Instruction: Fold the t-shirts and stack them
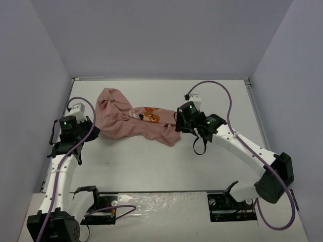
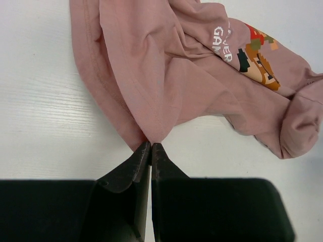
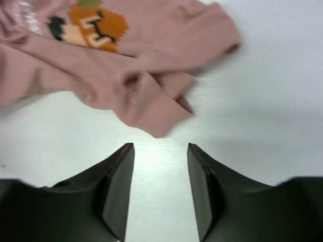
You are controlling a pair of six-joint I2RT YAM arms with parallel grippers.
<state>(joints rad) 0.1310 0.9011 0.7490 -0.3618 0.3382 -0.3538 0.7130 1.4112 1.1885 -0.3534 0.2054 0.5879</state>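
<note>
t-shirt (image 2: 166, 75): soft pink cloth, matt, fine knit, creased, with stitched hems
chest print (image 2: 257, 58): flat matt ink in blocky patches, lying smooth on the cloth
table (image 2: 45, 126): white, smooth, faint wood-like grain, slight sheen
right gripper (image 3: 160, 146): black, plastic-looking, smooth, dull sheen
cables (image 1: 228, 103): purple, smooth sheath
walls (image 1: 161, 35): plain, matt, pale grey panels

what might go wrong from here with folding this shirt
1. The left hand is shut on only the very tip of a t-shirt fold, so a pull may slip it free.
2. The right hand is open just short of the nearest cloth edge, with only bare table between its jaws. Closing here may grab nothing.
3. The t-shirt lies bunched, its print partly creased into folds, so a fold made now would likely come out uneven.
</note>
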